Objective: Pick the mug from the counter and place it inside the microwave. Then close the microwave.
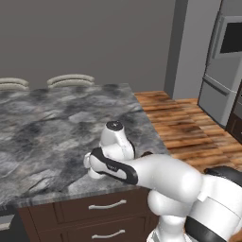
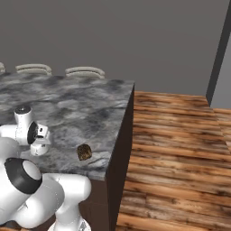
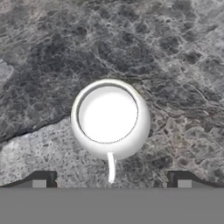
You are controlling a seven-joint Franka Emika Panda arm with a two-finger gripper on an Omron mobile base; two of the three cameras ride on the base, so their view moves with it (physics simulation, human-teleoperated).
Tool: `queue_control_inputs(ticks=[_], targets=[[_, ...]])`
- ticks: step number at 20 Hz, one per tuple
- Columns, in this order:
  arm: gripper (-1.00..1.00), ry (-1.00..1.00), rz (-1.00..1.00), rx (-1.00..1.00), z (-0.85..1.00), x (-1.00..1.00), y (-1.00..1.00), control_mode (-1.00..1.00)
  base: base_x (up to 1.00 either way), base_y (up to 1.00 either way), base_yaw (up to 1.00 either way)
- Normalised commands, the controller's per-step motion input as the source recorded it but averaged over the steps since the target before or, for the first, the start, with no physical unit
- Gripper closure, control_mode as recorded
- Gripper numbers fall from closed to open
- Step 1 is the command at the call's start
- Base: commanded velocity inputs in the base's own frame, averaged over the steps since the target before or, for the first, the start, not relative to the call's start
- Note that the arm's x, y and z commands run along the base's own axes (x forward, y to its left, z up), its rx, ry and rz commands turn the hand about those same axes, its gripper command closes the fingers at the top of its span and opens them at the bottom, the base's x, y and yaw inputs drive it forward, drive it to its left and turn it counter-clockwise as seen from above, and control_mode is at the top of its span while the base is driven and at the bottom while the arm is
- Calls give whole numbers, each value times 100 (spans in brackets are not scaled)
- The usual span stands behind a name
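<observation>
The small white mug (image 3: 109,116) stands upright on the grey marbled counter (image 3: 175,65), seen from straight above in the hand view. Its thin handle points toward the bottom of that view. My gripper (image 3: 111,178) hangs open above it, with one dark fingertip (image 3: 43,178) to either side of the handle and nothing held. In both base views the arm bends low over the counter's (image 1: 47,123) near edge, and the hand covers most of the mug. Far off at the upper right, a dark glass door in a grey appliance stack looks like the microwave (image 1: 231,38).
A dark brown textured lump (image 2: 84,152) lies on the counter (image 2: 81,108) just right of the hand, near the front corner. Two pale stool backs (image 1: 71,79) stand behind the far edge. Drawers with silver handles (image 1: 108,205) sit below. Wooden floor (image 2: 180,144) opens to the right.
</observation>
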Motion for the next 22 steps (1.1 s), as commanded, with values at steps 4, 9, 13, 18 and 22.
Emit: queue_control_inputs(ticks=[4,9,13,18,22], targets=[[-100,0,0,0,-18,-14,6,-100,0,0,0],[-100,0,0,0,-15,-2,0,-100,0,0,0],[-100,0,-1,0,-22,0,0,-100,0,0,0],[-100,0,-1,0,-20,0,0,-100,0,0,0],[-100,0,-2,0,-15,0,0,-100,0,0,0]])
